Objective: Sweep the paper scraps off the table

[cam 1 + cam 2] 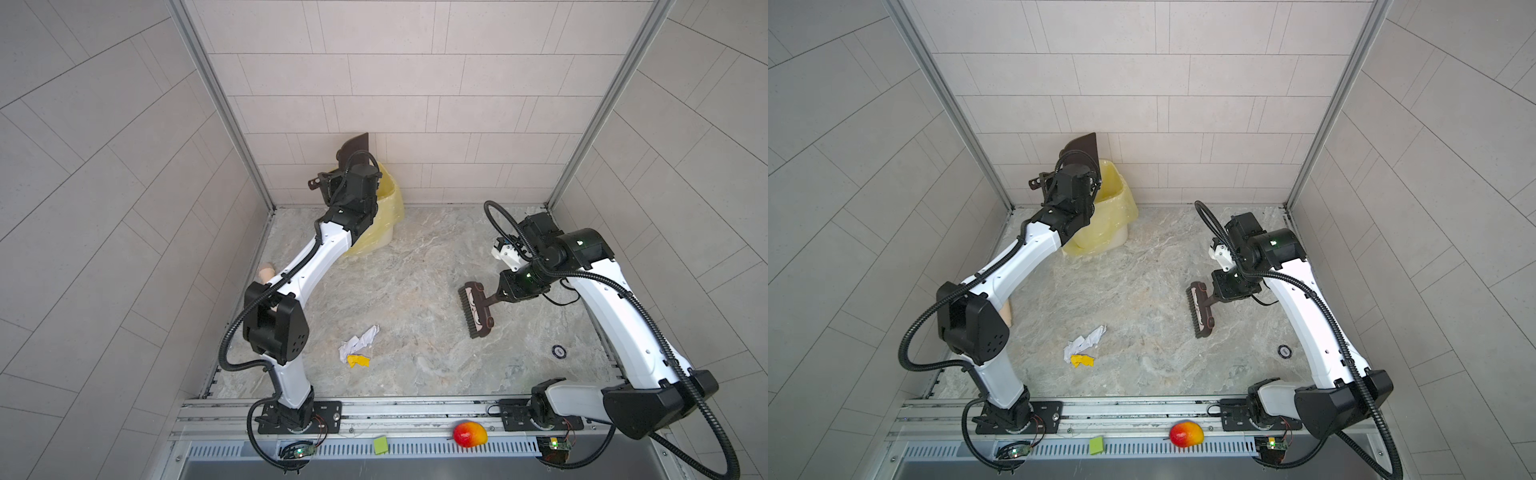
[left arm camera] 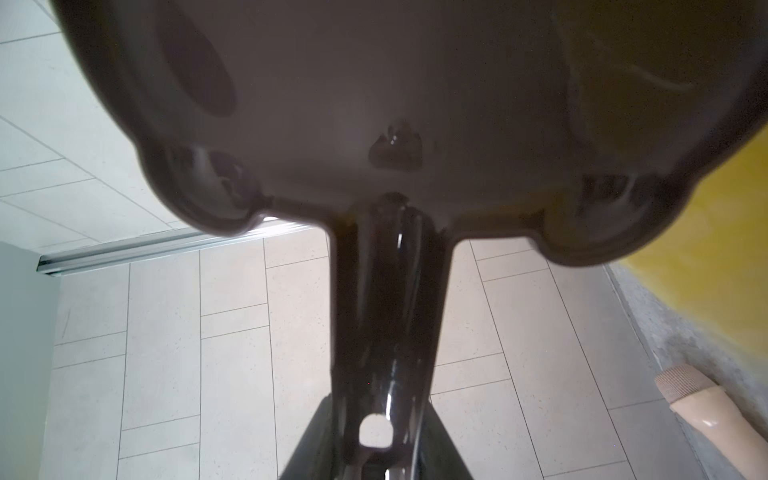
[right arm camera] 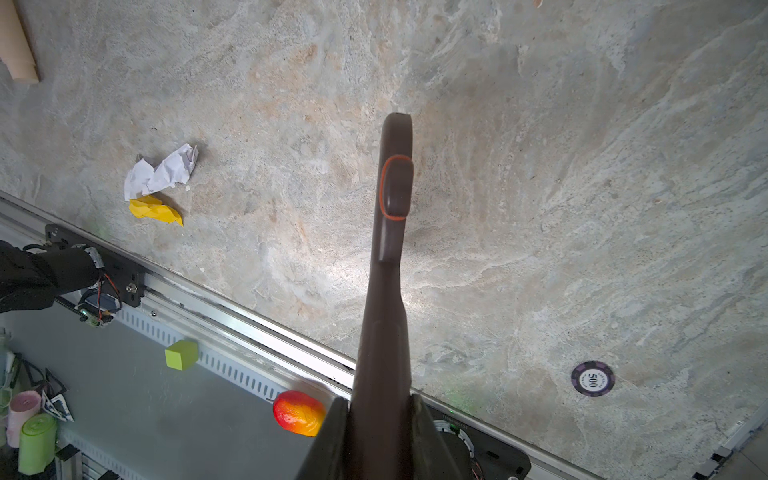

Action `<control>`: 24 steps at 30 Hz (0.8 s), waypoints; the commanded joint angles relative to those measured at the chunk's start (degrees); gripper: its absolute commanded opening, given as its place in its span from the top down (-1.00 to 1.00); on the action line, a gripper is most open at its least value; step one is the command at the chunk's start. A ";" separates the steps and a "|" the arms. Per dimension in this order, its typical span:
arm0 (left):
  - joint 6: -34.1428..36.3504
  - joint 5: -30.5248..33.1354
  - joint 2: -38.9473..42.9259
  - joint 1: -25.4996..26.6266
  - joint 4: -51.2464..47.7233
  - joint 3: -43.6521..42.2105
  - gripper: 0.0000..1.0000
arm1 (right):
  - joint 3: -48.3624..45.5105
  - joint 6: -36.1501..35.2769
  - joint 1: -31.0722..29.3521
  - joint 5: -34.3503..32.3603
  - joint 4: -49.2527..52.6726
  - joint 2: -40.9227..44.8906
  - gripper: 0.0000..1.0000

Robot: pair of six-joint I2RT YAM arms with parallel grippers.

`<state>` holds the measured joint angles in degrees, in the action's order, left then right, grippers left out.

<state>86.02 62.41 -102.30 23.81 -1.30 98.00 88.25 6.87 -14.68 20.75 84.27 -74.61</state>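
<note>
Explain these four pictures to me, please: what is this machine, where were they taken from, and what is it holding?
It is two robot arms mounted on a rail along one edge of the table. The two wide pictures come from two cameras overhead; the two close ones come from a small camera on each arm's wrist. The left pincer is shut on a dustpan, raised over a yellow-lined bin. The right pincer is shut on a brush, out over the table. On the table lie a white scrap, a yellow scrap beside it, and a poker chip. A mango sits off the table, on the front frame.
</note>
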 commanded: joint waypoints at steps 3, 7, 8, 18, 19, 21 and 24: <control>3.01 1.24 2.67 0.27 7.03 -0.19 1.00 | 0.73 0.24 -0.11 1.13 0.46 1.07 1.00; -6.32 1.92 3.89 0.74 -0.35 1.51 1.00 | -0.31 1.35 -0.98 1.94 -0.74 1.55 1.00; -10.21 1.79 4.71 1.13 -4.45 2.07 1.00 | -0.73 1.84 -1.41 2.28 -1.29 1.77 1.00; -57.43 -7.00 15.46 5.27 -42.75 2.72 1.00 | -5.02 11.56 -12.01 6.04 -13.71 2.02 1.00; -61.61 -8.86 16.66 5.28 -45.76 2.09 1.00 | -5.47 12.64 -13.39 6.45 -15.39 1.91 1.00; -69.58 -13.13 19.88 5.28 -50.37 -1.05 1.00 | -6.23 15.08 -16.58 6.80 -19.15 1.37 1.00; -76.79 -17.62 25.48 5.19 -52.68 -7.58 1.00 | -6.66 18.97 -20.91 8.40 -24.46 -0.17 1.00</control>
<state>24.86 50.72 -80.14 29.28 -44.77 94.87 81.56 20.38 -32.73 26.48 67.72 -74.46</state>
